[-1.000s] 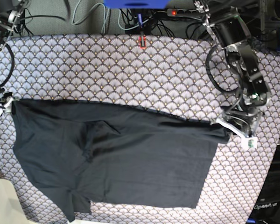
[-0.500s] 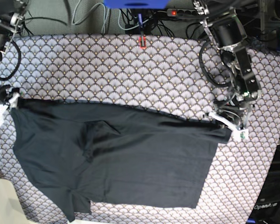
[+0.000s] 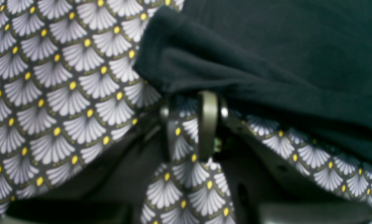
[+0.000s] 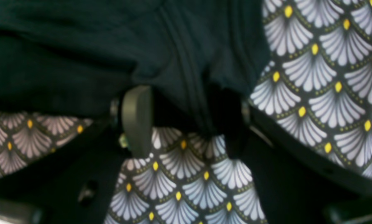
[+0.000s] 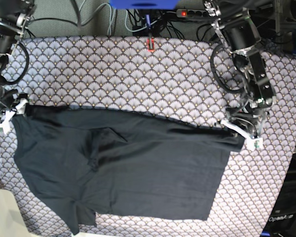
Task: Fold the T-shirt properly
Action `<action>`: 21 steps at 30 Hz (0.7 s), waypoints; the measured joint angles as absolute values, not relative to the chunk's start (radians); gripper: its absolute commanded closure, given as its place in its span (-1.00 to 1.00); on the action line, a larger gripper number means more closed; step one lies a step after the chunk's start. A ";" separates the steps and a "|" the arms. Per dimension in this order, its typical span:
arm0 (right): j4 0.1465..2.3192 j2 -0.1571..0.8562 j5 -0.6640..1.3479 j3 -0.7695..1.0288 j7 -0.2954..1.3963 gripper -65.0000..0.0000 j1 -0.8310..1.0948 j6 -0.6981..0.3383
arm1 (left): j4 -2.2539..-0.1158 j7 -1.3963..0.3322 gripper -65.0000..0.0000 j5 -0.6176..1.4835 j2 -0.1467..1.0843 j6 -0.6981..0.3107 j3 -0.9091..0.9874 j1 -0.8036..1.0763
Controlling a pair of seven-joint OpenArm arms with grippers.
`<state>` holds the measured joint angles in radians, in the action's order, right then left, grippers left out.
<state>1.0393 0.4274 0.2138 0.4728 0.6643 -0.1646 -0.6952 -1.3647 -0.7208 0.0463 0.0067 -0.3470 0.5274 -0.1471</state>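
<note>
You're working in a robotics lab: tangled cables point(image 5: 89, 15) and a power strip point(image 5: 190, 13) crowd the desk's point(image 5: 138, 74) far edge.

T-shirt point(image 5: 138, 173): plain black to dark charcoal, no print; in the wrist views it reads near-black with a faint teal cast.

Tablecloth point(image 5: 138, 74): dark ground covered in repeating pale grey-white scallop fans, each fan ribbed and tipped with a small yellow dot, edged by fine dotted olive lines.

Left gripper point(image 5: 242, 136): black body with dark fingertips.

Right gripper point(image 5: 7, 111): black, dark grey tips.

Clip point(image 5: 150, 45) at the cloth's far edge: red-orange.

Box point(image 5: 143, 4) beyond it: bright blue.

Cables point(image 5: 84, 15): black and grey.
</note>
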 measured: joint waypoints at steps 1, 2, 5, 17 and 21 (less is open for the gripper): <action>1.039 0.425 0.213 0.473 0.663 -0.09 -0.165 -0.695 | -1.365 -0.721 0.61 0.046 0.007 -0.347 0.527 -0.147; 1.039 0.421 0.213 0.473 0.662 -0.09 -0.165 -0.695 | -1.365 -0.721 0.61 0.046 0.007 -0.347 0.527 -0.147; 1.039 0.413 0.213 0.473 0.654 -0.09 -0.165 -0.695 | -1.365 -0.722 0.61 0.046 0.005 -0.347 0.528 -0.150; 1.039 0.414 0.213 0.473 0.654 -0.09 -0.165 -0.695 | -1.225 -0.672 0.61 0.047 0.005 -0.341 0.562 -0.197; 1.039 0.414 0.216 0.473 0.653 -0.09 -0.162 -0.695 | -1.225 -0.668 0.61 0.050 0.004 -0.343 0.569 -0.199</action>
<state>1.0393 0.4141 0.2157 0.4728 0.6529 -0.1619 -0.6949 -1.2247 -0.6678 0.0498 0.0040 -0.3431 0.5686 -0.1989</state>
